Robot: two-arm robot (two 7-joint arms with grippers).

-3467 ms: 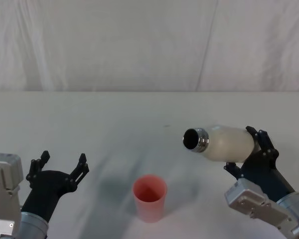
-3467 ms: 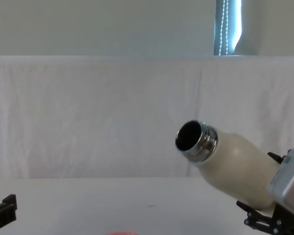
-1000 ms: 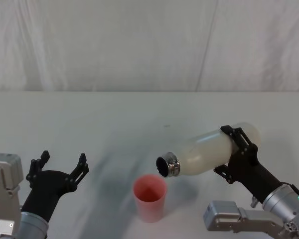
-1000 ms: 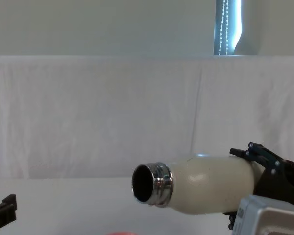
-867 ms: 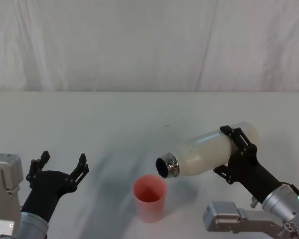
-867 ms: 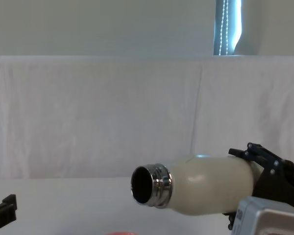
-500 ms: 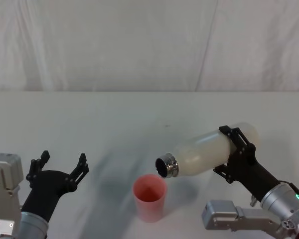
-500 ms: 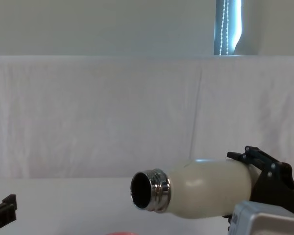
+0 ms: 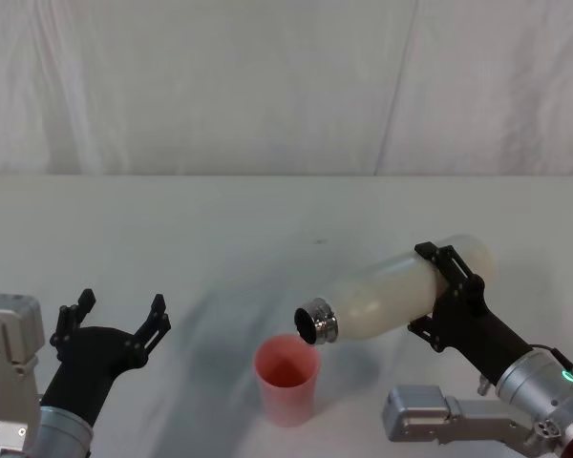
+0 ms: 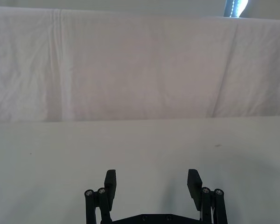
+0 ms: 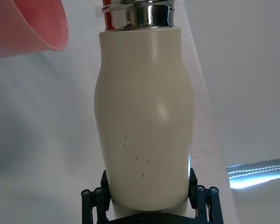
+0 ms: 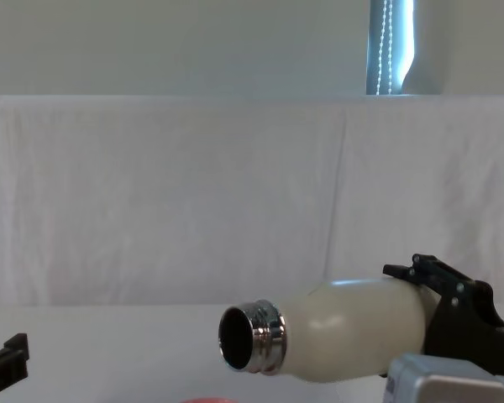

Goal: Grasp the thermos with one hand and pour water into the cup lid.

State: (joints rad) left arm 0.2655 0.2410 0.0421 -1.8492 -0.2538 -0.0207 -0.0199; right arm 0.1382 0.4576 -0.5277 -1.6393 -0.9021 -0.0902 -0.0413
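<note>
My right tool (image 9: pixel 447 298) clamps the bottle's (image 9: pixel 393 296) smooth, stiff, likely slippery base, mouth tipped over the light, easily toppled cup (image 9: pixel 287 379); left tool (image 9: pixel 115 324) idles open.

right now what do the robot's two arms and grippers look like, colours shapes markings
Both match. The left gripper has black linkage fingers with small silver bolts and flat black pads, on a black tapered wrist with a pale grey boxy housing and a silver-grey cuff. The right gripper is the same black build, with a silver cuff carrying a small green light and a grey box beside it. No cables or printed markings are readable.
</note>
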